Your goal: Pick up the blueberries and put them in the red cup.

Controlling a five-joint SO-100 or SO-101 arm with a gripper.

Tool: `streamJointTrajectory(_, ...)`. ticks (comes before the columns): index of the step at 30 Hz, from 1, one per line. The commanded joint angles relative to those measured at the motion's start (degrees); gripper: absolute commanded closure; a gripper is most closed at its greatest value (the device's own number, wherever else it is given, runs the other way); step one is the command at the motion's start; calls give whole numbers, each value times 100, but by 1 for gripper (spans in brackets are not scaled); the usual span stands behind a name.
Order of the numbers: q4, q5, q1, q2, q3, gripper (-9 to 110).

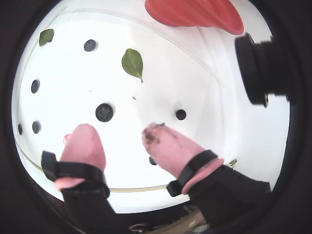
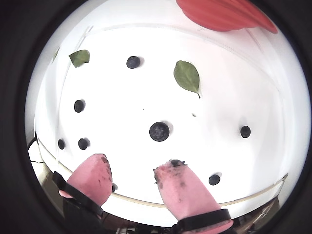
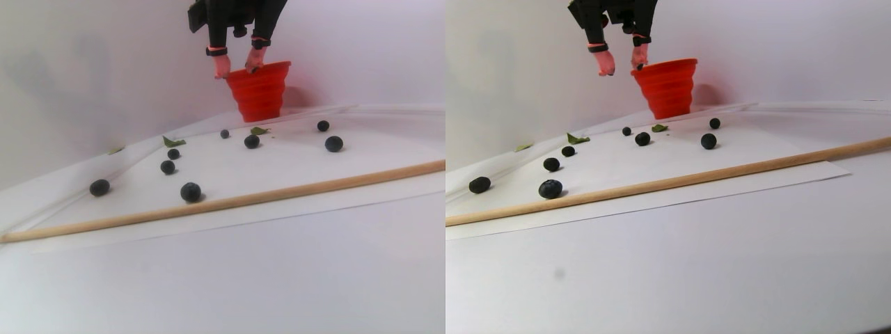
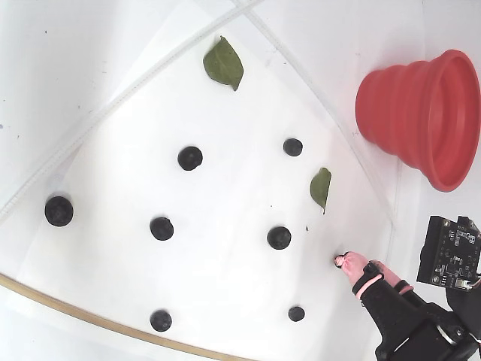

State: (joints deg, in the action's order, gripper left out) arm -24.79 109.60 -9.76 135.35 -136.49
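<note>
While the gripper [image 2: 131,173] is hovering above the white sheet [image 4: 225,286] with its pink fingertips [image 2: 176,183] spread apart and nothing between them, the step in hand appears to be selecting and approaching a berry. The stereo pair view is showing the arm raised well clear of the surface, near the cup [image 3: 259,89].

Seven berries are lying loose on the sheet in the fixed view, all well apart from one another. The cup [image 4: 421,120] is standing at the far corner of the sheet, apart from every berry. Whether it already holds any berries cannot be told.

The largest nearby berry [image 2: 159,131] is sitting just ahead of the fingertips in both wrist views, roughly on the midline of the gap; it is the sensible target.

Procedure, as judged from these views:
- Keep the jaws wide during descent.
- Centre the gap on the berry before lowering.
- Lower until the tips are nearly touching the sheet, so the pads meet the berry at its widest part.
- Close slowly; a round berry is likely to roll or squirt out under an off-centre squeeze, and to crush under a hard one.
- Avoid the leaf [image 2: 187,77] lying beyond the berry.
</note>
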Motion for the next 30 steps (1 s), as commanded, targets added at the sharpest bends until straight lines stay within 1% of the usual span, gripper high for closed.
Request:
streamJointTrajectory(1,176,53,35,308,70,83)
streamJointTrajectory(30,1081,396,-132,-519,-387,83)
